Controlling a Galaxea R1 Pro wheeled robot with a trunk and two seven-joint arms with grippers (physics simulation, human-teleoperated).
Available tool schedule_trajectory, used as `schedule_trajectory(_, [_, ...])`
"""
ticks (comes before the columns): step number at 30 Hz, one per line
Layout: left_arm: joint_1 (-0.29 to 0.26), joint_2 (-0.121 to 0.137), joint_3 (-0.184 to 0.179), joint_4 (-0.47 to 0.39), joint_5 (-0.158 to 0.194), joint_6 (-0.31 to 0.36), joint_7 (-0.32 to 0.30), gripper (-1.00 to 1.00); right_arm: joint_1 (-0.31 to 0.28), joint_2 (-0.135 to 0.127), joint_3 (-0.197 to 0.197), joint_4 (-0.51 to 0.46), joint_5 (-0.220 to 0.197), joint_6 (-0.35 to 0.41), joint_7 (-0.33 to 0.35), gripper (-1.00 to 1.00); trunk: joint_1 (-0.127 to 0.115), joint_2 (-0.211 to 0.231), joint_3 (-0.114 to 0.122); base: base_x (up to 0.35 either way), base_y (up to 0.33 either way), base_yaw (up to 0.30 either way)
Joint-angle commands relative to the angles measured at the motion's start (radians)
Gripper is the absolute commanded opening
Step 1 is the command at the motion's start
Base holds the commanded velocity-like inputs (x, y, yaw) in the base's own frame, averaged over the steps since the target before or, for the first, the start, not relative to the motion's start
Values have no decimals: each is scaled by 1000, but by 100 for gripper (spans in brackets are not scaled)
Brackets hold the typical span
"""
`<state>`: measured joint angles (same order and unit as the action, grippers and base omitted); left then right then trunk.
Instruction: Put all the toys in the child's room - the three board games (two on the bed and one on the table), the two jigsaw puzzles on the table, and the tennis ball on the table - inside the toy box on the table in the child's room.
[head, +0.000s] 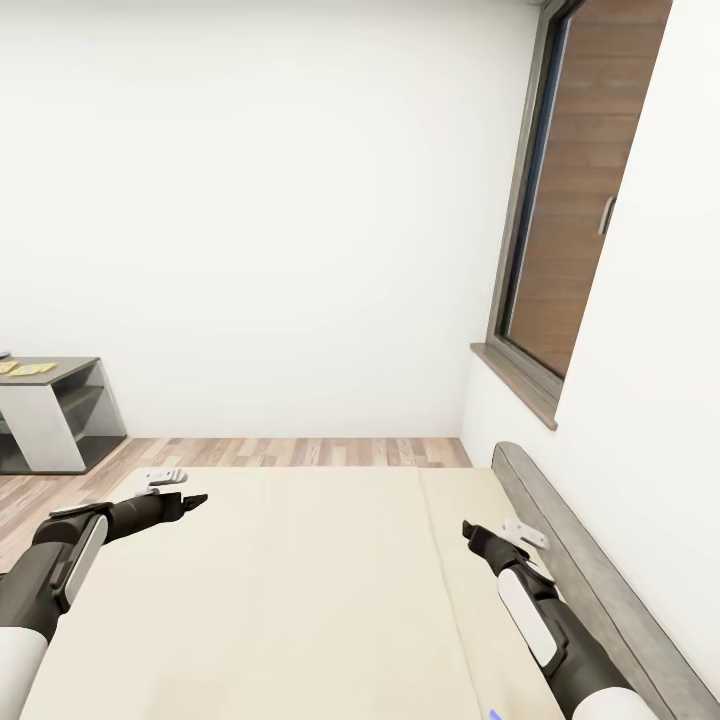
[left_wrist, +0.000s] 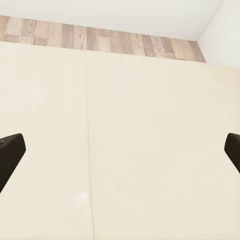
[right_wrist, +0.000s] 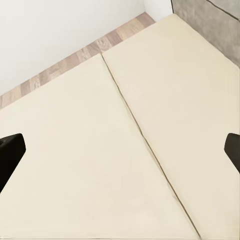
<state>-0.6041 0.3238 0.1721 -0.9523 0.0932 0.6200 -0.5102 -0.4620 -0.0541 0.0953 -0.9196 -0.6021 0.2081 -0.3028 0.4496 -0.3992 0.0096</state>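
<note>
**Both grippers spread and empty over the bare mattress**

Nearest the head camera are the robot's two forearms, reaching out over the bed (head: 300, 600). The left gripper (head: 190, 500) hangs above the mattress edge on the floor side, and the right gripper (head: 472, 533) hangs above the mattress strip next to the grey headboard (head: 590, 570). In each wrist view the two dark fingertips sit at opposite edges of the picture, wide apart, with only beige mattress between them: left fingertips (left_wrist: 10, 150), right fingertips (right_wrist: 10, 150). Both grippers are spread, hold nothing and touch nothing.

The mattress has one long seam (right_wrist: 140, 130) running across it, which divides it into a wide part and a narrower part by the headboard. At the near edge of the mattress, close to the right forearm, a tiny blue sliver (head: 495, 715) pokes into the head view; what it is cannot be told.

Beyond the far edge of the bed runs a band of wood-plank floor (head: 300, 452), then a white wall. One grey-framed window (head: 570, 220) stands in the wall behind the headboard, with a grey sill below it.

At the far left, well apart from the bed, stands one grey table with open shelves (head: 55, 415). On its top, at the edge nearest the bed, lie flat yellowish sheets (head: 30, 369), seemingly the jigsaw puzzles; they are too small and too cropped to count with certainty.
</note>
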Motion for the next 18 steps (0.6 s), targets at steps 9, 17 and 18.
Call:
schedule_trajectory(9, [0, 0, 1, 0, 11, 10, 0, 100, -12, -1, 2, 6, -7, 213, -18, 100, 0, -1, -2, 0, 0, 35])
schedule_trajectory(17, [0, 0, 0, 0, 13, 10, 1, 100, -52, 1, 0, 18, -7, 377, -106, 100, 0, -1, -3, 0, 0, 28])
schedule_trajectory(18, [0, 0, 0, 0, 13, 11, 1, 100, -58, 5, 0, 20, -8, 402, -146, 100, 0, -1, -3, 0, 0, 5])
